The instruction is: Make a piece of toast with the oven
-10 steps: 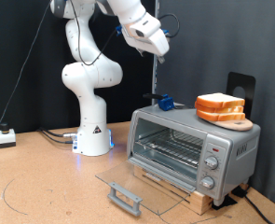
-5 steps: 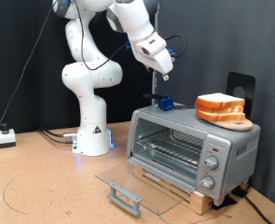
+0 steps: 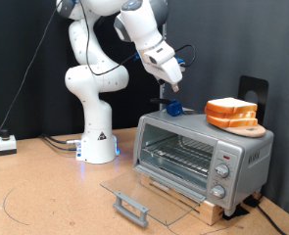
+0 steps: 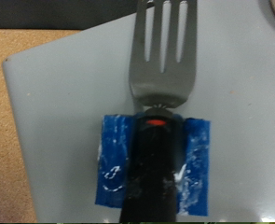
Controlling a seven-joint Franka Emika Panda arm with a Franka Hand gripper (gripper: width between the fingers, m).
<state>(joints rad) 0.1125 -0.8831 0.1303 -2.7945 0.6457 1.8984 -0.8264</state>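
The gripper point(image 3: 171, 80) hangs above the oven's point(image 3: 203, 153) left top. The glass door point(image 3: 144, 193) lies open and flat in front. A stack of bread slices point(image 3: 232, 114) sits on the oven's right top.

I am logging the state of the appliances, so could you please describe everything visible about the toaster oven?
The oven is a boxy silver-grey countertop unit at the exterior view's lower right. Its glass door lies fully open, flat in front, with a light grey bar handle at its outer edge. Inside, a wire rack shows with no bread visible on it. Two round knobs line the right panel. On its roof sit a stack of bread slices and a blue holder below the gripper.
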